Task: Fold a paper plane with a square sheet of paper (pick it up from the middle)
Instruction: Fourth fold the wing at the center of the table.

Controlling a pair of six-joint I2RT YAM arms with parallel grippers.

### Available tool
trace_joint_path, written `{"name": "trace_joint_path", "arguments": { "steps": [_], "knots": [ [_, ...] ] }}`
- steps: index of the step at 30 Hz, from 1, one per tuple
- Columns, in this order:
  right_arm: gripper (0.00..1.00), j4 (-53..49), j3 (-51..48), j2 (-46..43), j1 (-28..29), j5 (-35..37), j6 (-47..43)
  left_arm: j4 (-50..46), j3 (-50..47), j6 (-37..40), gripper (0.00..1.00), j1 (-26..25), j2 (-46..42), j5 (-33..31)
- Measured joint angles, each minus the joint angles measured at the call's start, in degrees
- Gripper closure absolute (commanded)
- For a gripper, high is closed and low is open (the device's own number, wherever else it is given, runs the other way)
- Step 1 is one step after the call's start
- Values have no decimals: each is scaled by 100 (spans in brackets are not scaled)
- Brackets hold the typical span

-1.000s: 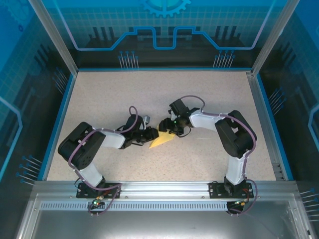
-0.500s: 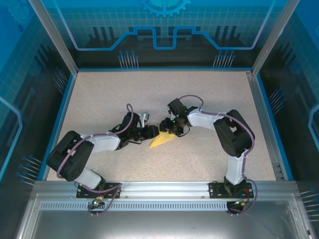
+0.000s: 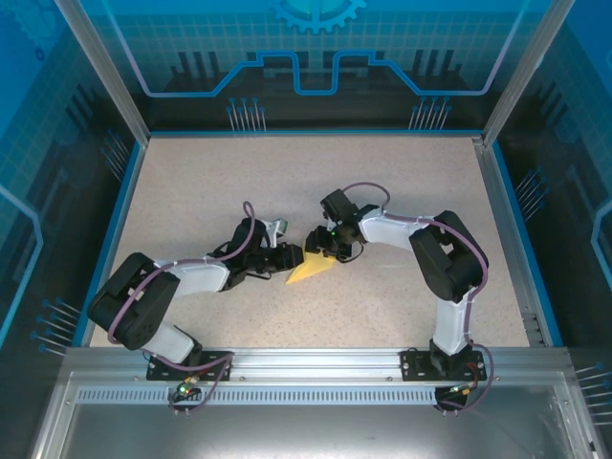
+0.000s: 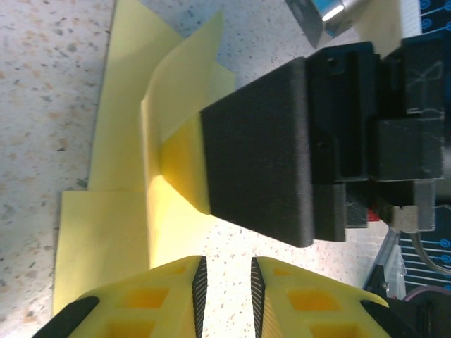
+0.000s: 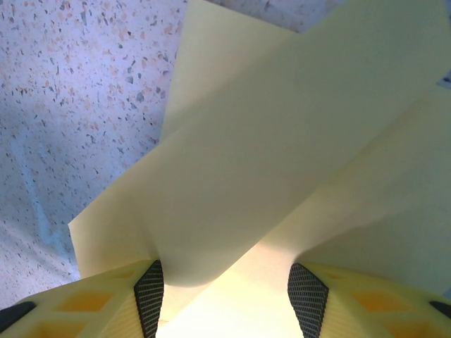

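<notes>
From above, you see the thin pale yellow sheet of paper (image 3: 308, 272) lying in the middle of the speckled counter (image 3: 411, 182). It is not a flat square. It looks like a pointy wedge, so I think you are partway through the folding and the plane is not done yet. Your left pincer (image 3: 290, 257) is at its left edge and your right pincer (image 3: 324, 251) is at its top end. The two are very near each other.

In the left wrist view, your left pincer (image 4: 225, 296) is nearly closed, with a thin gap and nothing in it. It hangs just beside the paper (image 4: 120, 232). One flap stands up, and the black finger (image 4: 257, 162) of the right pincer touches it. That finger is in your way, so go slow and slip in next to it.

In the right wrist view, the right pincer (image 5: 222, 285) has its pads apart, and a wide flap of the paper (image 5: 282, 141) runs between them. You cannot tell if they squeeze it. I think the next move is to push this flap down flat and make a sharp crease. The paper is thin and may slide or crumple.
</notes>
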Motion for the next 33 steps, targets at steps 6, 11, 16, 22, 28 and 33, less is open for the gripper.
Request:
{"name": "trace_joint_path", "arguments": {
  "steps": [6, 11, 16, 22, 28, 33],
  "knots": [
    [44, 0, 0, 0, 0, 2, 26, -81, 76, 22, 71, -7, 315, 203],
    [44, -2, 0, 0, 2, 15, 46, -188, 219, 24, 71, -15, 533, 282],
    [44, -2, 0, 0, 2, 22, 48, -398, 337, 129, 71, -17, 533, 184],
    [44, -2, 0, 0, 2, 24, 48, -616, 382, 162, 74, -17, 533, -50],
    [44, -4, 0, 0, 2, 31, 48, -761, 398, 173, 75, -17, 533, -208],
    [44, -9, 0, 0, 4, 37, 48, -758, 415, 186, 69, -17, 527, -205]
  ]
}}
